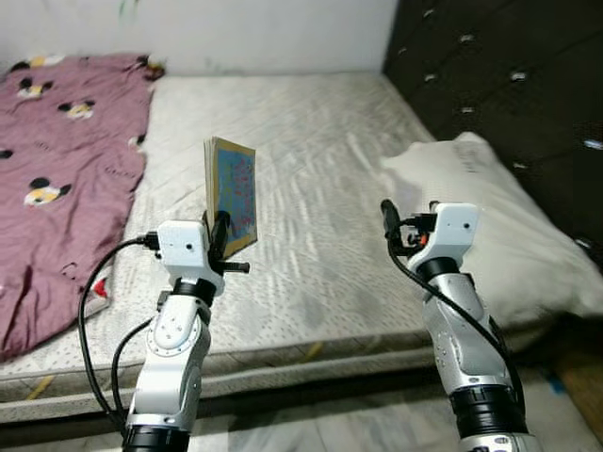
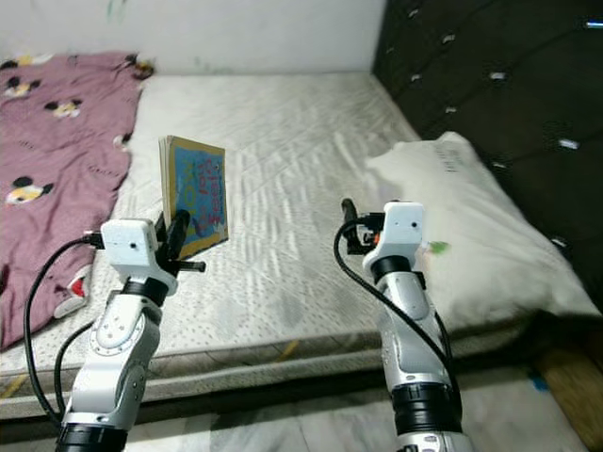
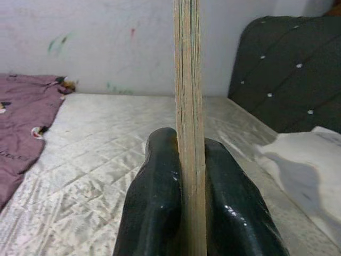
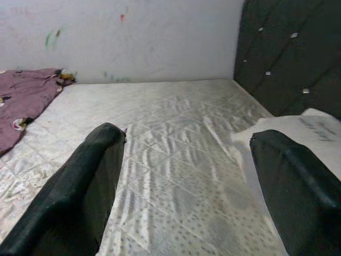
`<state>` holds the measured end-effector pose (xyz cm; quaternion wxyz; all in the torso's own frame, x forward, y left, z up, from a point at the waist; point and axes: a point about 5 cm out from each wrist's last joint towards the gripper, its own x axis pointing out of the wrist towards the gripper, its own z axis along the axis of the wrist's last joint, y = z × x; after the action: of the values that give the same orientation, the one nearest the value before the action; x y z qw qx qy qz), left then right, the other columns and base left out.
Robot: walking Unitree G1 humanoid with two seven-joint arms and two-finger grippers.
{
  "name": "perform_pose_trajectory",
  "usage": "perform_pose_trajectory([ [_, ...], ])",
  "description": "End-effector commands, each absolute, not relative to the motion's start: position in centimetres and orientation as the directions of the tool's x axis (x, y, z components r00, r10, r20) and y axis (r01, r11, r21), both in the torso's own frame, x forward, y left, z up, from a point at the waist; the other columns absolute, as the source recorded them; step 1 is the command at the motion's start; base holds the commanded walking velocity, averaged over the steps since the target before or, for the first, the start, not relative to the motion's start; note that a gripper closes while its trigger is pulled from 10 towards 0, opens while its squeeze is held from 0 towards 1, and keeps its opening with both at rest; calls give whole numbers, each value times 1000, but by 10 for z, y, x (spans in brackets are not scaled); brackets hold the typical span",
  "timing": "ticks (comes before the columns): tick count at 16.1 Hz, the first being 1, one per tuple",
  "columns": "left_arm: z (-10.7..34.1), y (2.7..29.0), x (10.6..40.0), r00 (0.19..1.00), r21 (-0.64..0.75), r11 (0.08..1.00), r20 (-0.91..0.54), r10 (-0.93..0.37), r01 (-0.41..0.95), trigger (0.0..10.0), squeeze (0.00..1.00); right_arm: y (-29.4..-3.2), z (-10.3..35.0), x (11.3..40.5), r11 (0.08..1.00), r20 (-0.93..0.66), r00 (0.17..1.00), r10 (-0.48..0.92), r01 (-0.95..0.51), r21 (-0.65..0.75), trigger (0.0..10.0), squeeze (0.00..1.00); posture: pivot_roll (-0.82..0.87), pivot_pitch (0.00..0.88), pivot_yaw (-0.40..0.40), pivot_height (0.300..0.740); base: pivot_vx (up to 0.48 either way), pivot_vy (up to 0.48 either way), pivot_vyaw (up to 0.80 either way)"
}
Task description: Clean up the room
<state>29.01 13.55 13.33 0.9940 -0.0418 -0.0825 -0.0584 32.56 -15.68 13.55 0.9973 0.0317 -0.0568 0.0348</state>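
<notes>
Ahead of my claws: bare mattress [image 1: 320, 188], pink blanket [image 1: 57, 160] left, pillow [image 1: 509, 226] right | left gripper [image 3: 191, 176] raised, clamping book [image 1: 233, 193] upright | right gripper [image 4: 186, 176] raised, fingers spread, empty

My left gripper [image 3: 192, 176] has glossy black fingers [image 3: 154, 208], smooth like moulded plastic, pinching a book [image 1: 233, 196] with a glossy printed cover and matt, rough paper page edges. Below and beyond it I see the mattress [image 1: 311, 160], quilted cloth with a slight satin sheen. Left of it lies a matt purple blanket [image 1: 57, 169]. By my right gripper [image 4: 186, 181], a matt white cloth pillow [image 1: 499, 217], and a tufted dark headboard [image 1: 509, 85].
</notes>
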Motion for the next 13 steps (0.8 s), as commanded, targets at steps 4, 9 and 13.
perform_pose_trajectory([
  [4,140,133,292,978,-70,992,190,-89,103,10000,0,-158,139,327,997,132,989,59,-66,46,10000,0,-80,63,-19,740,281,0,0],
  [9,141,133,291,978,-60,994,194,-81,94,10000,0,-158,139,326,997,137,988,70,-74,27,10000,0,-78,58,-16,740,0,0,0],
  [13,141,132,292,977,-59,994,196,-82,95,10000,0,-158,139,326,997,143,987,76,-80,21,10000,0,-79,50,-17,740,0,-60,550],
])
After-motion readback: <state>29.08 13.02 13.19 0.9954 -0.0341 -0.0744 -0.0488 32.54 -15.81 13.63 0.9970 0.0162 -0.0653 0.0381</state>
